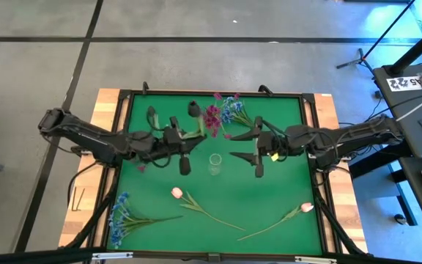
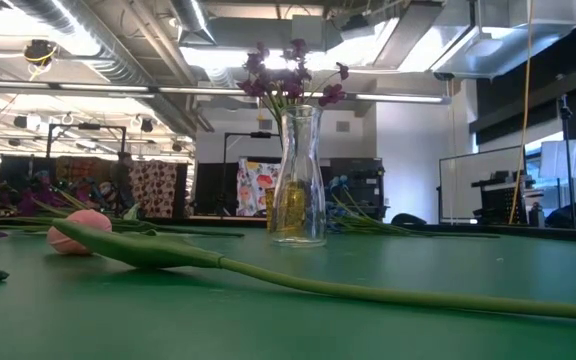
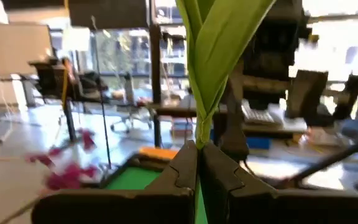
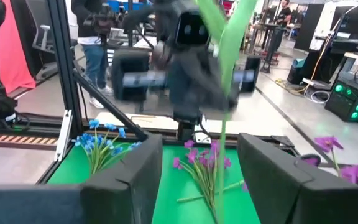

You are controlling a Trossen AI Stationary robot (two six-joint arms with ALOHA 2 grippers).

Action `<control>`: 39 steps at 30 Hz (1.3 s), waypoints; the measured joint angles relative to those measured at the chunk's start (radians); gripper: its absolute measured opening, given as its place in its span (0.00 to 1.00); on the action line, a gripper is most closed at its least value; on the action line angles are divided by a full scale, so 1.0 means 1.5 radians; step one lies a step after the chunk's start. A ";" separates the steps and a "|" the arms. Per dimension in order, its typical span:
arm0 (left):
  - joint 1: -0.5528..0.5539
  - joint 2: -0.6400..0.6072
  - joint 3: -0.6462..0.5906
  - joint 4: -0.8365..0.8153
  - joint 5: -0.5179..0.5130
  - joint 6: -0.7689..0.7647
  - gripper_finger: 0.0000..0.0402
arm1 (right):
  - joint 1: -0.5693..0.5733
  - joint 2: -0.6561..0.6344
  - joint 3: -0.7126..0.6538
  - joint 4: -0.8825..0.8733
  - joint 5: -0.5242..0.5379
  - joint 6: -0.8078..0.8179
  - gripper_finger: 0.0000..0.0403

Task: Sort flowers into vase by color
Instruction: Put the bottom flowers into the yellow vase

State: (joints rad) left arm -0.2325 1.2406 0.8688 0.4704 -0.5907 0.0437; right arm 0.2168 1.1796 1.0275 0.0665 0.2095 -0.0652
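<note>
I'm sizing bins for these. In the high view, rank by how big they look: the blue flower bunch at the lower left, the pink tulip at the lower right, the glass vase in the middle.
1. Blue flower bunch and pink tulip: both long; too close to rank.
2. Glass vase: clearly smallest, seen from straight above.

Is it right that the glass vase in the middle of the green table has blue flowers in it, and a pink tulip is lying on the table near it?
Not quite. The flowers in the glass vase are purple, not blue, as the low view shows. The rest holds: the vase stands mid-table and a pink tulip lies nearby.
</note>
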 joint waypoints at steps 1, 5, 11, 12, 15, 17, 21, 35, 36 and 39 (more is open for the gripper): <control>-0.001 -0.013 0.000 -0.002 -0.003 0.008 0.01 | 0.000 -0.006 0.000 -0.014 0.005 0.003 0.51; -0.002 -0.059 0.000 -0.035 -0.040 0.037 0.00 | 0.000 -0.027 0.000 -0.058 0.049 0.005 0.49; 0.018 -0.129 0.000 -0.136 -0.118 0.070 0.00 | 0.000 -0.045 -0.005 -0.093 0.067 0.005 0.45; 0.030 -0.138 0.000 -0.147 -0.135 0.073 0.00 | 0.000 -0.045 -0.008 -0.105 0.078 0.005 0.45; 0.078 -0.166 0.000 -0.160 -0.171 0.072 0.00 | 0.000 -0.053 -0.012 -0.179 0.150 0.006 0.44; 0.112 -0.184 0.000 -0.182 -0.163 0.066 0.00 | -0.001 -0.056 -0.010 -0.206 0.200 0.019 0.44; 0.163 -0.215 0.000 -0.196 -0.070 0.035 0.00 | -0.001 -0.066 -0.011 -0.256 0.232 0.038 0.44; 0.206 -0.280 0.000 -0.222 -0.024 0.025 0.01 | 0.000 -0.085 -0.011 -0.324 0.239 0.094 0.44; 0.203 -0.286 0.000 -0.221 -0.010 0.021 0.01 | 0.000 -0.085 -0.011 -0.327 0.239 0.096 0.44; 0.189 -0.310 0.000 -0.220 0.034 0.018 0.01 | 0.000 -0.085 -0.011 -0.324 0.239 0.096 0.44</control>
State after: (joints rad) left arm 0.0504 0.7757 0.8688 0.1407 -0.5393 0.0706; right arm 0.2165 1.0519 1.0115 -0.4189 0.5684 0.0786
